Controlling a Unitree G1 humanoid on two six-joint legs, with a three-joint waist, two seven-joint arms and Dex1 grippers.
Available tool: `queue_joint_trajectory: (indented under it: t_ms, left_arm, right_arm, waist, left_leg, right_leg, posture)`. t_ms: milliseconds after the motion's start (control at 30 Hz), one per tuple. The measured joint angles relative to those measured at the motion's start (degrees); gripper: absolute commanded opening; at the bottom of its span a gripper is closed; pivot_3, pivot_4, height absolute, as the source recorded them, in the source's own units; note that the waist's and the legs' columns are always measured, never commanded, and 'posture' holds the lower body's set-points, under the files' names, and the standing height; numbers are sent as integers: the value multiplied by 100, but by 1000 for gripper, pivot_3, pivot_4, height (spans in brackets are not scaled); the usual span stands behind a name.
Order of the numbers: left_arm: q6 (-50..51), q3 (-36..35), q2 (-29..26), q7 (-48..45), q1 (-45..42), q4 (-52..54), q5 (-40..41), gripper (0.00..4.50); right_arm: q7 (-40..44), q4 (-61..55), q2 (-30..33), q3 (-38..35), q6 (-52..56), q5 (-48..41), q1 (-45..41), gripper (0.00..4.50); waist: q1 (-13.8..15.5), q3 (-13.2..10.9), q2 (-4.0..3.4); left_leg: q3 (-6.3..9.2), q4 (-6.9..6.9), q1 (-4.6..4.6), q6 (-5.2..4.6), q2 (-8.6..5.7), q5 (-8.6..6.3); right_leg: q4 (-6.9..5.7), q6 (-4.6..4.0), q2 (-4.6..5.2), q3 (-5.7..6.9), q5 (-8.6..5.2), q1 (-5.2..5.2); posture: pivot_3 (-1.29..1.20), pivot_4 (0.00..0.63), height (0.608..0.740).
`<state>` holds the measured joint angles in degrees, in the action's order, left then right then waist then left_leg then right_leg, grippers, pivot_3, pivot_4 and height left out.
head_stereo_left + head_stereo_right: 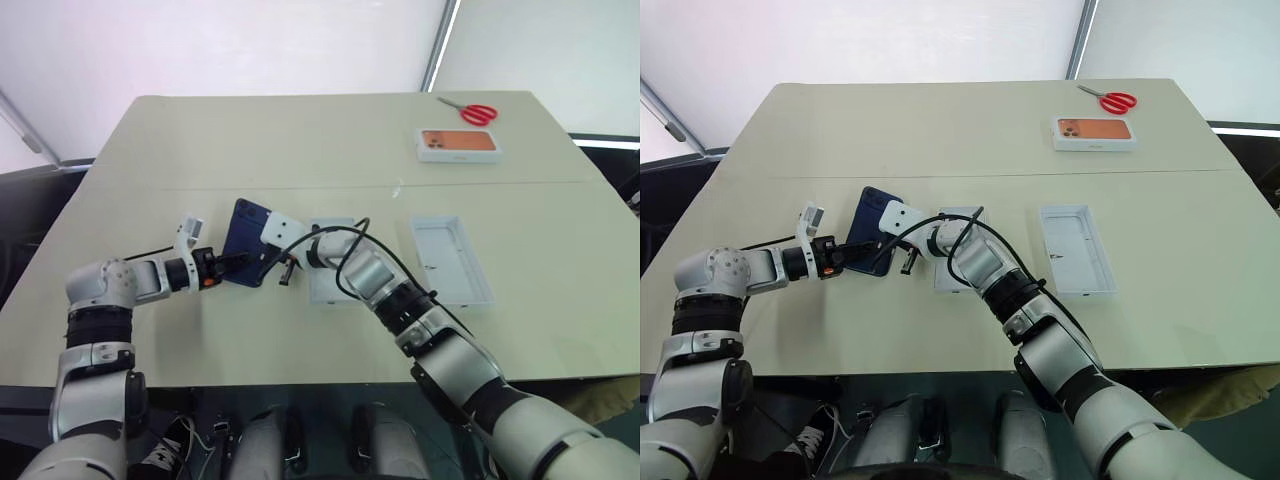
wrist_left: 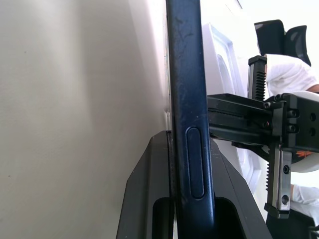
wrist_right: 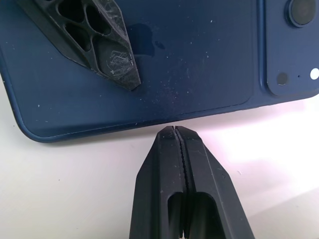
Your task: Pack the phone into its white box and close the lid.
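Observation:
The dark navy phone is held up off the table at a tilt, its back with the camera cluster towards my right wrist. My left gripper is shut on the phone's lower end; one of its fingers lies across the back. My right gripper is shut with nothing in it, its tips just off the phone's long edge. The white box lies right of the phone, mostly hidden under my right arm. Further right lies the lid, pale inside facing up.
A white box with an orange phone pictured sits at the back right, with red-handled scissors behind it. The beige table stretches bare behind the phone. Its front edge runs close below my arms.

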<state>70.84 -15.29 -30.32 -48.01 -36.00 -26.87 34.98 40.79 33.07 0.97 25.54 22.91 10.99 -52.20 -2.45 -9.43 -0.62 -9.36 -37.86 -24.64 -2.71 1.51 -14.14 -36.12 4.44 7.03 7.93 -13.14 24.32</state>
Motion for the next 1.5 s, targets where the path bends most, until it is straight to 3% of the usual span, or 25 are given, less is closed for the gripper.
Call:
queue_joint_trajectory:
  t_ms: [233,267,333,567,933,1067,1167,1233,1500]
  left_arm:
    - [168,-650,238,368,147,-2,299,23]
    - [166,-741,276,425,174,26,344,23]
    - [145,-1005,417,516,273,136,490,23]
    - [375,-1561,734,802,468,420,1082,23]
    - [636,-1727,847,1127,722,819,1578,23]
    - [657,-1734,859,1200,738,910,1697,23]
    - [697,-1725,886,1238,751,994,1777,23]
    - [732,-1694,939,1296,807,1106,1814,23]
    - [775,-1672,1046,1486,875,1260,1845,23]
  right_arm:
    - [309,-409,8,-633,-38,-718,268,0]
    - [387,-527,14,-777,20,-889,270,253]
    - [657,-868,50,-1145,261,-1372,296,922]
    - [1455,-2268,963,-1322,651,-2038,898,4465]
    - [2595,-3914,3189,-721,383,-1873,1935,4465]
    - [2583,-3971,3209,-434,279,-1780,2216,4465]
    - [2462,-3944,3213,-322,150,-1565,2236,3603]
    - [2384,-3880,3226,-268,40,-1429,2236,2648]
    - [2276,-3714,3225,-253,-93,-1226,2218,2648]
  waist:
    - [-2,-4,2]
    - [-4,-4,3]
    - [0,-8,5]
    - [15,-30,42]
    - [17,-47,69]
    - [31,-57,83]
    - [42,-62,90]
    - [53,-63,92]
    - [170,-64,95]
  left_leg:
    - [2,0,-1,0,0,0]
    - [2,0,-1,0,1,0]
    - [3,0,-4,-1,1,0]
    - [8,-4,-33,-2,-2,0]
    - [9,-11,-54,-3,3,0]
    - [11,-16,-63,-2,4,0]
    - [12,-17,-69,-2,3,1]
    - [12,-19,-69,-2,2,1]
    - [14,-26,-70,-2,3,1]
  right_leg:
    - [0,0,3,-1,0,0]
    - [-1,0,2,-1,0,-1]
    - [0,0,3,-1,0,0]
    - [3,0,10,4,1,23]
    - [4,1,8,10,1,42]
    - [3,0,10,10,2,48]
    - [3,0,11,10,2,53]
    - [3,0,11,11,2,52]
    - [3,-1,12,13,2,51]
  posture:
    - [0,150,738]
    - [0,150,738]
    - [0,150,738]
    - [0,150,738]
    - [0,150,738]
    - [0,150,738]
    - [0,150,738]
    - [0,150,738]
    - [0,150,738]
